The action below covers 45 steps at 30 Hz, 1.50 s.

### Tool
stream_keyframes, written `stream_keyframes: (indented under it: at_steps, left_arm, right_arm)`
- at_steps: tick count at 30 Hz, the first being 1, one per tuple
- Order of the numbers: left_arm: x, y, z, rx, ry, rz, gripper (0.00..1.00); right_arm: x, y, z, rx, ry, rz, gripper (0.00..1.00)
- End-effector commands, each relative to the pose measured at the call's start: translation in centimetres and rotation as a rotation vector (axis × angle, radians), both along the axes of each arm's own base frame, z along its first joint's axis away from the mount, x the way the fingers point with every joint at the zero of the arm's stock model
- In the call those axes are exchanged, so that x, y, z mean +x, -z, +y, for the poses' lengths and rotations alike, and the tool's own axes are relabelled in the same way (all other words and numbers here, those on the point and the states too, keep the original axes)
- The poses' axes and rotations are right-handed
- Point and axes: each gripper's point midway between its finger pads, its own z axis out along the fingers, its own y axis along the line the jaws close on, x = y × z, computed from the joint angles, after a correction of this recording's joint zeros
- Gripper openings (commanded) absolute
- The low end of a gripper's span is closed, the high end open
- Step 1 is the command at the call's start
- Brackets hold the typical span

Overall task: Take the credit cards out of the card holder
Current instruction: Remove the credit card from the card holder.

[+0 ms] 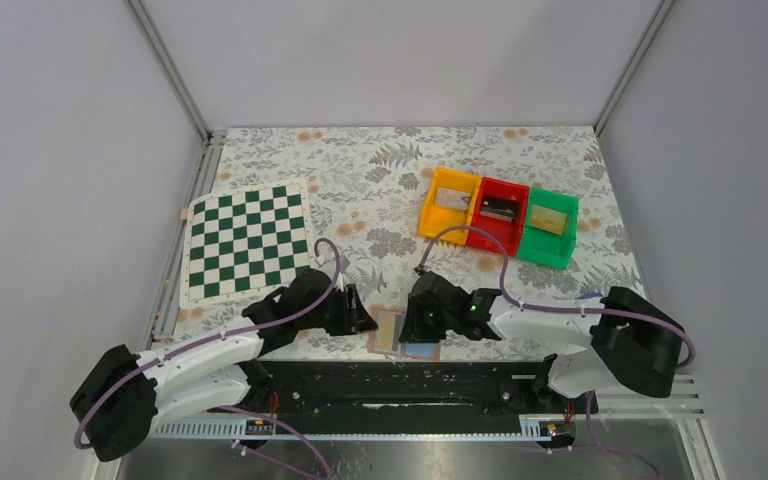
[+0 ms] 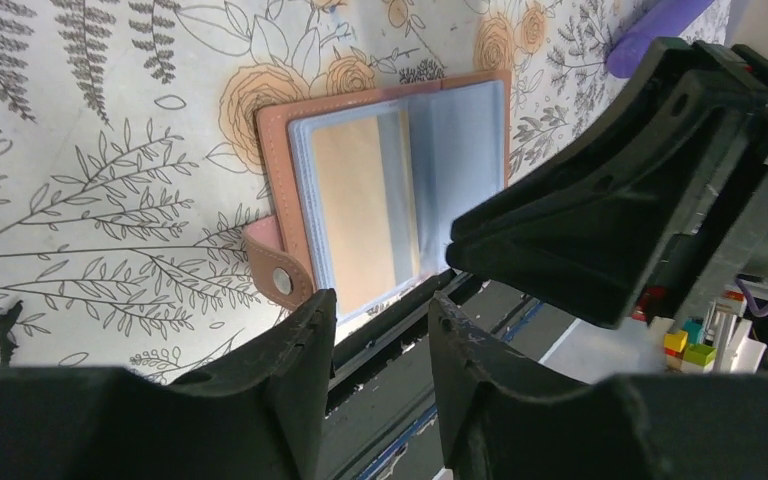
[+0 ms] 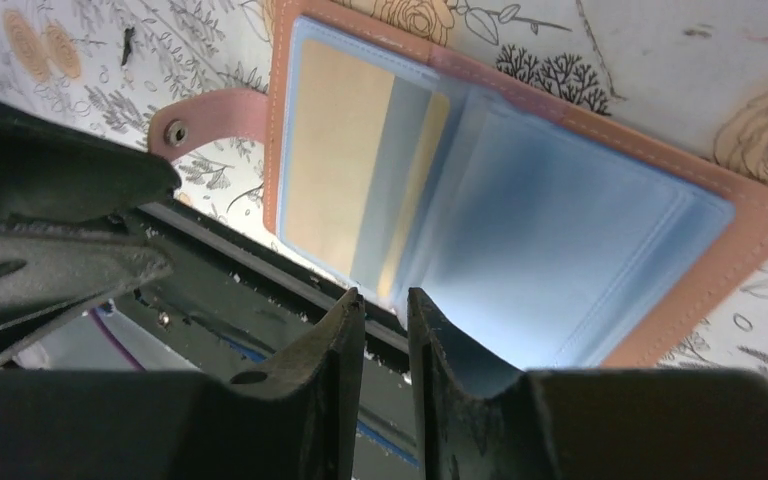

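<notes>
The card holder (image 1: 390, 332) lies open at the table's near edge, between both grippers. In the right wrist view the card holder (image 3: 660, 190) has a tan-pink cover, a snap tab and pale blue clear pockets. A yellowish card (image 3: 335, 160) sits in its left pocket, and its edge shows beyond a dark stripe at the fold. My left gripper (image 2: 385, 300) is open and empty at the holder's near left corner. My right gripper (image 3: 387, 297) has its jaws narrowly apart at the holder's near edge by the fold, with nothing seen between them.
A green-and-white chessboard (image 1: 247, 243) lies at the left. Yellow (image 1: 449, 205), red (image 1: 498, 215) and green (image 1: 548, 228) bins stand in a row at the back right, each with something inside. A black rail (image 1: 400, 385) runs along the table's near edge just below the holder.
</notes>
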Motion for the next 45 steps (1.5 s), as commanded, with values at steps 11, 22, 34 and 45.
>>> stream_keyframes:
  at_steps: [11,22,34,45]
  left_arm:
    - [0.2,-0.9,-2.0,-0.129,0.01,0.019,0.34]
    - [3.4,1.6,-0.5,0.068,-0.105,-0.029,0.41]
    - [3.4,2.4,-1.1,0.047,-0.078,-0.037,0.39]
    - [2.8,2.0,-2.4,-0.036,-0.035,-0.025,0.33]
  right_arm:
    - [3.9,3.8,1.2,-0.184,-0.035,-0.153,0.3]
    - [4.2,2.9,0.9,-0.199,-0.174,-0.246,0.32]
    - [4.1,2.5,1.6,-0.132,-0.17,-0.262,0.34]
    - [4.2,2.1,1.5,-0.088,-0.13,-0.286,0.39]
